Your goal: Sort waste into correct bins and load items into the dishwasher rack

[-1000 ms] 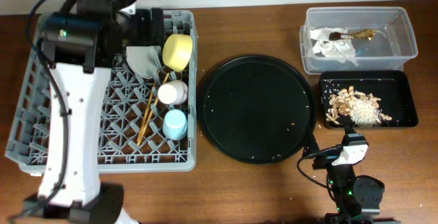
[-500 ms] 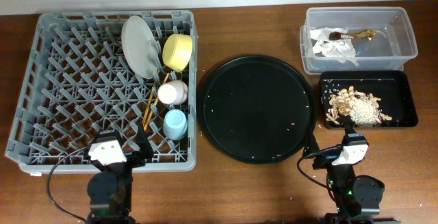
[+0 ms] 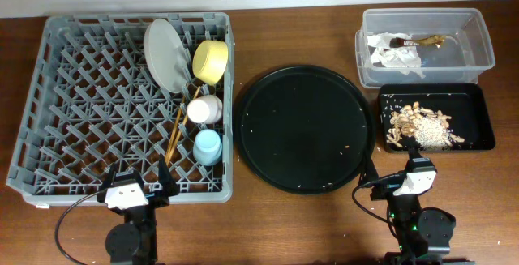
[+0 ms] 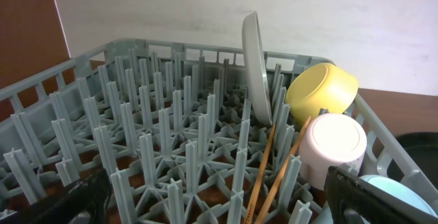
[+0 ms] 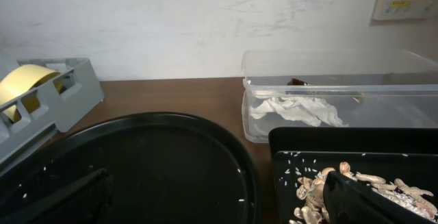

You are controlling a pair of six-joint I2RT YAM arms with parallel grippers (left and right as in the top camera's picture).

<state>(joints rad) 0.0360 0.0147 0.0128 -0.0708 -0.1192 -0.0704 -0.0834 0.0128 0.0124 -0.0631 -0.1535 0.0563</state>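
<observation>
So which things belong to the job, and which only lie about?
Job: grey plastic rack, white round plate, yellow bowl, pink cup, blue cup, wooden chopsticks, clear plastic tub, black rectangular tray, white tissue, beige food scraps.
Lying about: large round black tray.

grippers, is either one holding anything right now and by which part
Nothing is held. The left gripper and right gripper are both open and empty, fingers spread with nothing between them.

Rack: bench left; plate, bowl, chopsticks along its right side.
Round tray: centre.
Tub: far right, tissue inside.
Small tray: before tub, scraps inside.
</observation>
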